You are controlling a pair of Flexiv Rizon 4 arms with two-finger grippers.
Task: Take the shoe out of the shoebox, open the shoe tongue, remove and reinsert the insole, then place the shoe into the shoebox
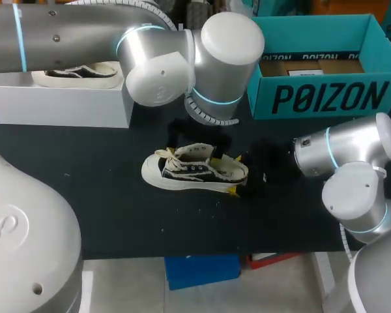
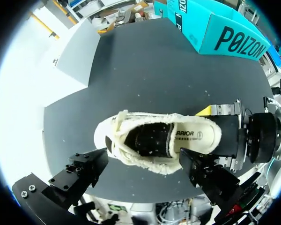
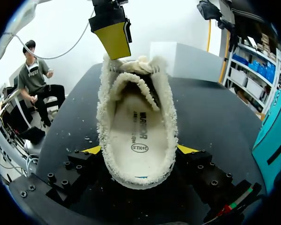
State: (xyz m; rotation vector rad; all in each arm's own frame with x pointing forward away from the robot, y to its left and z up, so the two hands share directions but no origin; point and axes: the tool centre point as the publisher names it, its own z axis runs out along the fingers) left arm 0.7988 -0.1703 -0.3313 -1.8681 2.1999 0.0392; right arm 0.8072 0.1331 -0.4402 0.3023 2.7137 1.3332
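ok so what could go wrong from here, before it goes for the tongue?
1. The right pincer holds the shoe only at the heel, on fleecy trim; an upward pull at the front might pivot it or slip it free.
2. The left pincer has a fingertip close over the laces; it could snag a lace rather than open the shoe.

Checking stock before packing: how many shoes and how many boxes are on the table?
Shoes: 2 (black-and-cream canvas shoe outside the boxes; matching shoe inside the white rectangular shoebox)
Boxes: 2 (white rectangular shoebox; open teal cardboard box)
Total: 4
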